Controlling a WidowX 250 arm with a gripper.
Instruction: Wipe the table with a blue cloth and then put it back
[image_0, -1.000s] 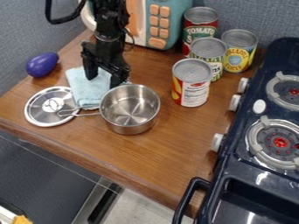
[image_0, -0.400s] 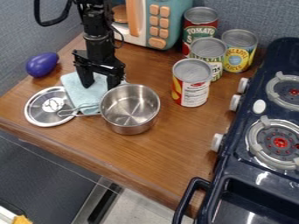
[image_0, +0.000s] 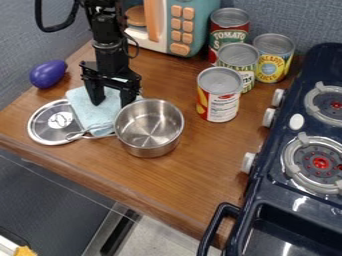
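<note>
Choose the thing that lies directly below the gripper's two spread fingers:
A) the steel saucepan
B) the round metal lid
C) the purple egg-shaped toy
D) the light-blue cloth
D: the fingers of the black gripper come down apart over the light-blue cloth, while the steel saucepan stands beside them.

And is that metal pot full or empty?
Empty: the metal pot stands upright, and its bare, shiny bottom shows through the open top.
</note>
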